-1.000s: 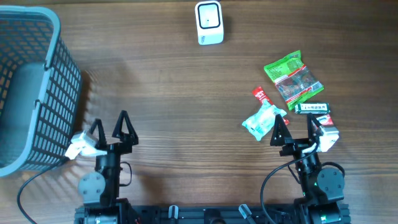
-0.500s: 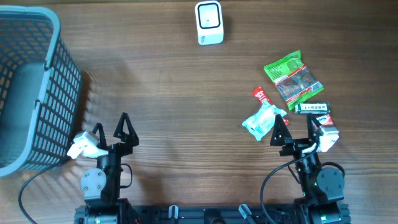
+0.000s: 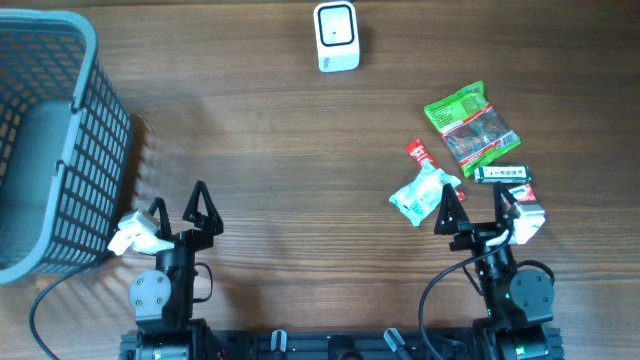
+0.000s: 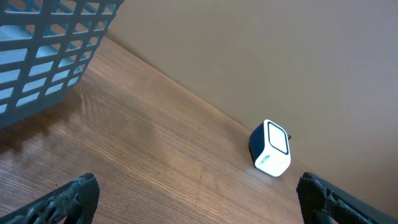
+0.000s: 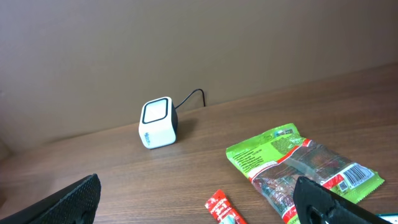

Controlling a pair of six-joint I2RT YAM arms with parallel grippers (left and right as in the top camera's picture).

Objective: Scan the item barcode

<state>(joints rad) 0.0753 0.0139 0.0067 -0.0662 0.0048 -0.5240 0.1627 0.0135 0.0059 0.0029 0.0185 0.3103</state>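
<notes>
Overhead: mesh basket far left, grey floor showing. Barcode scanner top centre. Green snack packet, red sachet and white wrapper cluster near right gripper. It and left gripper gape wide, holding nothing.
Left wrist: basket corner, scanner.
Right wrist: packet's barcode visible, print unreadable.

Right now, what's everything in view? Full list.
Basket: 1, grey-blue, far left.
Scanner: 1, white, far edge, centre.
Snack bag: 1, green, right side.
Sachet: 1, red, beside the bag.
Crumpled wrapper: 1, whitish, next to the sachet.
Bar pack: 1, white and green, by the bag's near end.
Table: 1, brown wood.
Left end effector: 1, black, open, empty.
Right end effector: 1, black, open, empty.
</notes>
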